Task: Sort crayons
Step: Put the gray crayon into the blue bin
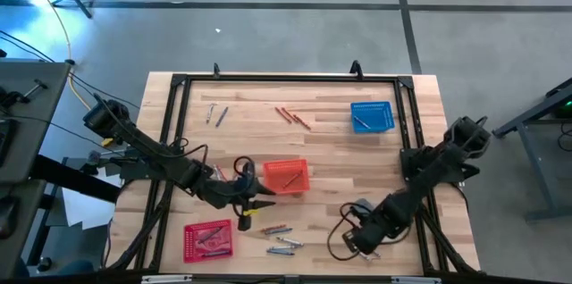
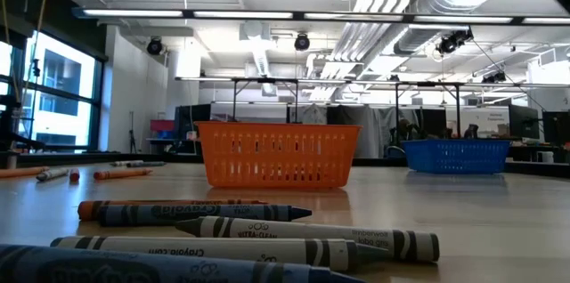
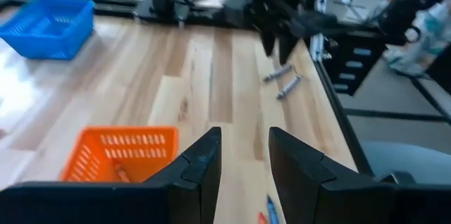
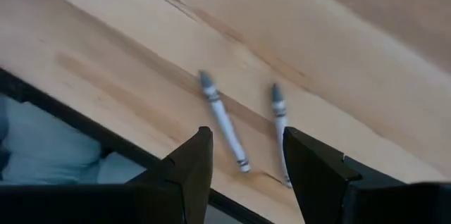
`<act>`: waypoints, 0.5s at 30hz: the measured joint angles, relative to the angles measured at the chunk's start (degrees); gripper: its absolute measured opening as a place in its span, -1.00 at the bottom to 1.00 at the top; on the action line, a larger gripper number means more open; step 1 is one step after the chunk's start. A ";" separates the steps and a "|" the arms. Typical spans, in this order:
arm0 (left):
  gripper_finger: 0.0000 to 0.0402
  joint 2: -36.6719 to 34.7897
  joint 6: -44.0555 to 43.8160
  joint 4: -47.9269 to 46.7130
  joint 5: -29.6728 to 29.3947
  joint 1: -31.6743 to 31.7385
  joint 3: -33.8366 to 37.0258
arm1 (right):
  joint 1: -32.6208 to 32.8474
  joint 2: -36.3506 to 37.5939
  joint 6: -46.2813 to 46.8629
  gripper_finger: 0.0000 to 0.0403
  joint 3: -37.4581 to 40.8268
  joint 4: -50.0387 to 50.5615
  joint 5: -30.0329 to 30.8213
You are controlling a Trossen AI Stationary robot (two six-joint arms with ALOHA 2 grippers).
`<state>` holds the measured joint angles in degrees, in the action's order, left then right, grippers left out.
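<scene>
Near edge of surface (image 1: 340, 154): red basket (image 1: 207, 239) lying with crayons inside, grey and bluish crayons (image 1: 279, 238) lying loose beside it, unsorted.

Right pincer (image 1: 350, 239) hovering at near right, fingers partly open, empty; two grey crayons (image 4: 224, 122) lying under it, likely next pick.

Left pincer (image 1: 246, 215) hanging just beside orange basket (image 1: 286, 177), fingers parted, nothing between them.

Far side: red-orange crayons (image 1: 292, 116) and one grey and one blue crayon waiting; blue basket (image 1: 372, 116) holding crayon, placed well apart, probably keeping colours separate.
</scene>
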<state>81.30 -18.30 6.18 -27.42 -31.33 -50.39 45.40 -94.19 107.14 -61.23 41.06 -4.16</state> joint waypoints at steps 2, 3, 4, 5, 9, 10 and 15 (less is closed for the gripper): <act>-0.47 0.00 0.72 0.88 -0.76 -0.14 0.00 | 1.94 0.00 4.09 -0.17 1.22 -0.76 -0.10; -0.47 0.00 1.20 1.38 -1.12 -0.21 0.00 | 2.83 0.00 5.95 -0.17 1.61 -1.35 -0.33; -0.47 0.00 1.81 1.94 -1.56 -0.36 0.00 | 3.70 0.00 7.46 -0.17 1.93 -2.01 -0.31; -0.47 0.00 2.17 2.45 -1.92 -0.58 0.00 | 4.56 0.00 8.88 -0.17 2.11 -2.60 0.21; -0.47 0.00 2.55 4.19 -3.55 -1.24 0.00 | 7.49 -0.98 13.05 -0.17 1.86 -3.87 2.75; -0.47 0.00 2.58 4.51 -3.77 -1.40 0.00 | 8.02 -1.64 13.73 -0.17 1.73 -3.81 2.58; -0.47 0.02 3.06 4.67 -4.57 -1.98 0.00 | 9.22 -5.76 14.10 -0.17 1.72 -4.93 0.10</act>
<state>81.32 -15.25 10.85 -31.99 -33.31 -50.39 54.62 -99.96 121.24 -59.51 36.12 -4.07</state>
